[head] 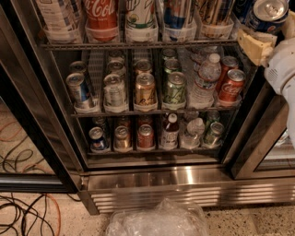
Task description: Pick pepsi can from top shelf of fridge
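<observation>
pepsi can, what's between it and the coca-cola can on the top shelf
Camera view: a white-green can, a blue-red can and a gold-striped can, on the top shelf. The gripper, top right, holds the pepsi can.
</observation>
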